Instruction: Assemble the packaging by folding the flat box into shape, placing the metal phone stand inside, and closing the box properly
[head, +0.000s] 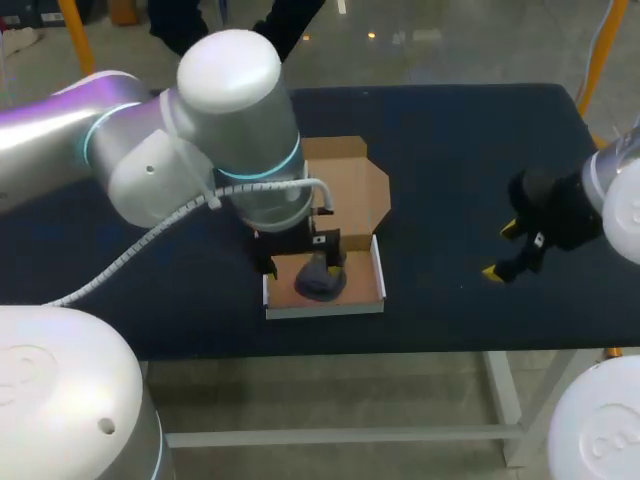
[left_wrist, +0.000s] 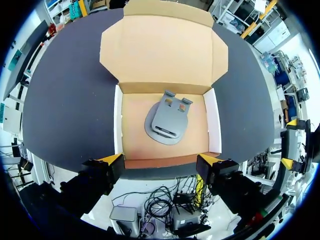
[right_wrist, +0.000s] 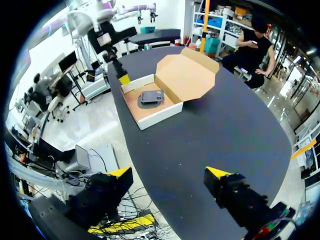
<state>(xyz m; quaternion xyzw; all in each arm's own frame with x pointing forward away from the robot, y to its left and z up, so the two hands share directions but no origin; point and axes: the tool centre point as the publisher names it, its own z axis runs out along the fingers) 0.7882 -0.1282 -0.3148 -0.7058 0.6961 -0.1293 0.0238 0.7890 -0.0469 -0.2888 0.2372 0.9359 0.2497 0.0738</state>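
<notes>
Left gripper (left_wrist: 160, 162) hangs right over the box (left_wrist: 134, 131), fingers (left_wrist: 111, 161) spread wide at the tray's near corners, gripping nothing. Just ahead of them lies the grey metal stand (left_wrist: 167, 122) on the brown floor, between white side walls, with the lid (left_wrist: 162, 50) splayed open beyond. Right gripper (right_wrist: 169, 175) is spread too and empty, above the dark table (right_wrist: 225, 125), well apart from the box.
</notes>
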